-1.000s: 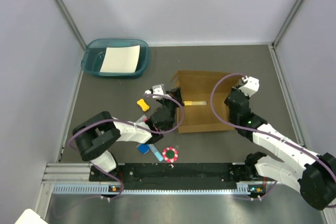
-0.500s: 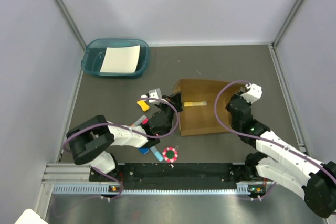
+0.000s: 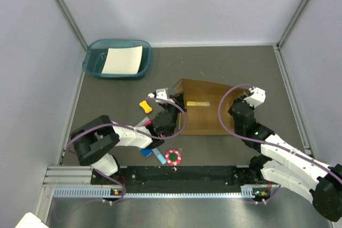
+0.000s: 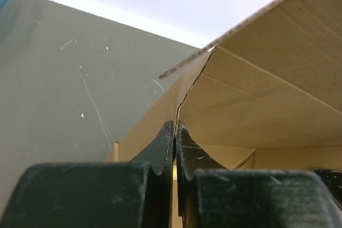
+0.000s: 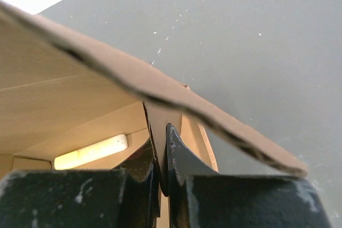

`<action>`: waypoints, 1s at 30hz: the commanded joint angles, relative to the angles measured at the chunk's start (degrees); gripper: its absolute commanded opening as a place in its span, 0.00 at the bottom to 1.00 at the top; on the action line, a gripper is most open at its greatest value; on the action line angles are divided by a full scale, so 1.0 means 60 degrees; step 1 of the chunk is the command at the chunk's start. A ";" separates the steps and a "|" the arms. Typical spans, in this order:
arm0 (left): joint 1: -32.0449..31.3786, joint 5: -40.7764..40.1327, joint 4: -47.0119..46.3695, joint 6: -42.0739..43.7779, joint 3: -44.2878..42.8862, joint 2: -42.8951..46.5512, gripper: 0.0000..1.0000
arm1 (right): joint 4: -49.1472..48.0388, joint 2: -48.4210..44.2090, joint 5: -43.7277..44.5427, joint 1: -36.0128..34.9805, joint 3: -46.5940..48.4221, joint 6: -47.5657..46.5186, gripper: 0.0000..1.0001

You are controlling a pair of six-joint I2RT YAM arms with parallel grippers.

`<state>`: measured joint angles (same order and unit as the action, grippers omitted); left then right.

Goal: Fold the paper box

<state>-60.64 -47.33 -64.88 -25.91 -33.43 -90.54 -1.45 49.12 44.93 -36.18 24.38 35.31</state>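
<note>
paper box (image 3: 206, 113): brown cardboard, partly raised off the grey table, lying right of the teal tray (image 3: 92, 67) and nearer the arm bases.
box panels: in the left wrist view one panel slopes up over the fingers, and a crease runs down to them.
left gripper (image 3: 173, 106): at the box edge on the tray side; jaws pinched tight on the cardboard edge.
right gripper (image 3: 241, 100): at the box edge farthest from the tray; jaws closed on a thin cardboard flap.
yellow strip (image 3: 197, 103): on the box's inner face.
white sheet (image 3: 123, 60): inside the tray.
yellow piece (image 3: 145, 105): on the table, right of the tray and nearer the bases, near the left gripper.
</note>
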 commanded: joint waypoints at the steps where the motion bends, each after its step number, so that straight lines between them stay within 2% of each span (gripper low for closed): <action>1: 0.0438 0.1075 0.0018 0.1109 -0.0418 -0.0290 0.00 | 0.1517 0.0455 -0.0531 -0.0560 -0.0226 0.0954 0.00; 5: 0.1068 0.1851 0.0178 0.1213 -0.0610 -0.0276 0.01 | 0.1502 0.0864 -0.0237 -0.0927 -0.0079 0.1321 0.00; 13: 0.2152 0.3332 0.0383 0.0965 -0.1034 -0.0525 0.06 | 0.1312 0.1144 -0.0091 -0.0942 0.0067 0.1805 0.00; 17: 0.2752 0.4341 0.1098 0.0686 -0.1371 -0.0452 0.20 | 0.1268 0.1188 -0.0046 -0.0942 0.0097 0.1718 0.00; 18: 0.2782 0.4445 0.1203 0.0758 -0.1473 -0.0437 0.28 | 0.1224 0.1202 -0.0046 -0.0956 0.0097 0.1703 0.00; 22: 0.2856 0.4724 0.1205 0.1359 -0.1504 -0.0554 0.39 | 0.1136 0.1275 -0.0076 -0.0942 0.0111 0.1571 0.00; 28: 0.3134 0.5061 0.1190 0.1579 -0.1518 -0.0773 0.41 | 0.1048 0.1319 -0.0076 -0.0956 0.0155 0.1381 0.00; 30: 0.3164 0.5149 0.1132 0.1565 -0.1504 -0.0803 0.33 | 0.1033 0.1363 -0.0076 -0.0942 0.0184 0.1352 0.00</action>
<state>-42.52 -18.85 -56.71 -17.80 -40.93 -94.56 -0.43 55.27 49.87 -41.06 25.69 43.16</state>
